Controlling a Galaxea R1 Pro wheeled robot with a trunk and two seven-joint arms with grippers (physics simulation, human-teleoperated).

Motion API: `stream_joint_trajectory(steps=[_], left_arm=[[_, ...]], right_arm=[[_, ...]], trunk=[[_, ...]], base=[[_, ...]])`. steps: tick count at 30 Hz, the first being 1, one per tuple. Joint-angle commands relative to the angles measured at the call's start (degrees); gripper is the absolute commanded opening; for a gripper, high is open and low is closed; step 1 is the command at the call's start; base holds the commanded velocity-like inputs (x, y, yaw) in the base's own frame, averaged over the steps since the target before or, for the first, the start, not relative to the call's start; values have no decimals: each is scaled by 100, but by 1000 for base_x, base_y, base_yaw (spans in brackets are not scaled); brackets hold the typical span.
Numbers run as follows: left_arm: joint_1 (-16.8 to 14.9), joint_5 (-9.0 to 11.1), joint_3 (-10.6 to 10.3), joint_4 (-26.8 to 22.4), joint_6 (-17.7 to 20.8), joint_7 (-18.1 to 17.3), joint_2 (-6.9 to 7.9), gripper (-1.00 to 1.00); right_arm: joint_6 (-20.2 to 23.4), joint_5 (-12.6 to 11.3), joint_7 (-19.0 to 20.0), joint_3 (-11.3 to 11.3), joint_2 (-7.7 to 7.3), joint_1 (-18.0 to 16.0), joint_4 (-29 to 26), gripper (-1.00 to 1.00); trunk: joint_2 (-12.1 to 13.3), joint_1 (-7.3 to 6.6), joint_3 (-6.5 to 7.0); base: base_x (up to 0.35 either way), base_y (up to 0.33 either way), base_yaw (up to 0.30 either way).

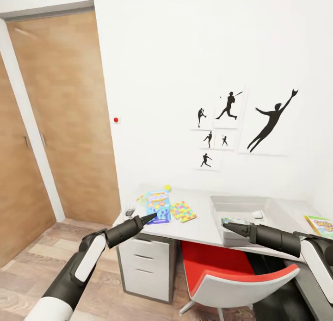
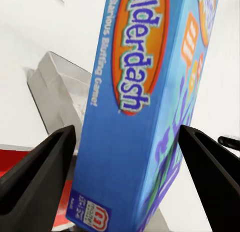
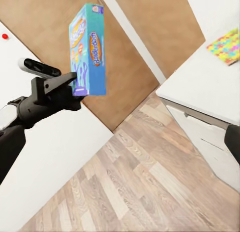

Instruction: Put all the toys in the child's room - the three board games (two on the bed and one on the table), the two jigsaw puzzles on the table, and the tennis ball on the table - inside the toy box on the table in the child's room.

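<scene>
**Between the left fingers: blue game box, bin off to its right**

Between the fingers of the left hand (image 2: 125, 157) stands the blue board game (image 2: 145, 106), gripped at one short end, its long axis running up across the line of the fingers. From this hand the toy box (image 1: 240, 207) lies to its right on the tabletop (image 1: 203, 228), with a jigsaw puzzle (image 1: 183, 211) between. The right hand (image 1: 225, 225) hovers at the bin's near rim, carrying nothing; whether its jaws are parted cannot be told. Judged nearer the load, the left arm must travel rightward.
</scene>
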Motion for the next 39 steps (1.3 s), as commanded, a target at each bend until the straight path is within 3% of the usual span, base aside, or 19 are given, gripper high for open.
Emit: stream_joint_trajectory(steps=[1, 8, 9, 16, 22, 26, 31, 32, 36, 37, 39], left_arm=[[0, 10, -5, -124, 32, 16, 5, -100], [0, 17, 10, -581, 45, 34, 4, -100], [0, 43, 57, -877, 49, 51, -3, -100], [0, 79, 84, -1544, 61, 145, -65, -100], [0, 106, 90, -2048, 78, 365, -101, -100], [0, 213, 91, -2198, 243, 648, -132, -100], [-54, 730, 97, -2349, 645, 1480, -205, -100], [-54, 730, 97, -2349, 645, 1480, -205, -100], [-304, 1331, 100, -2394, 772, 2525, -366, -100], [-304, 1331, 100, -2394, 772, 2525, -366, -100], [-407, 1589, 101, -2394, 804, 3163, -472, -100]], right_arm=[[25, -2, 15, -2, 1, -4, 3, 100], [23, -2, 17, -2, 1, -4, 3, 100], [17, -2, 16, -2, 1, -4, 3, 100], [10, -2, 16, -2, 1, -4, 3, 100], [12, -3, 20, -5, 1, -6, 3, 100], [16, -7, 23, -196, 1, -7, -2, 100], [23, -14, 23, -891, 1, -5, -5, 100], [23, -14, 23, -891, 1, -5, -5, 100], [29, -14, 24, -1178, 1, -4, -2, 100], [29, -14, 24, -1178, 1, -4, -2, 100], [31, -13, 24, -1330, 1, -4, -2, 100]], trunk=[[-3, 3, 0], [-3, 3, 19], [-3, 3, 22], [-3, 3, 42], [-3, 3, 51], [-3, 3, 53], [-3, 3, 54], [-3, 3, 55], [-3, 3, 55], [-3, 3, 55], [-3, 3, 55]], base=[[0, 0, -281], [0, 0, -281], [0, 0, -282], [0, 0, -255], [0, 0, -112], [0, 0, -44], [0, 0, -20], [0, 0, -12], [0, 0, -7], [0, 0, -5], [0, 0, -4]])
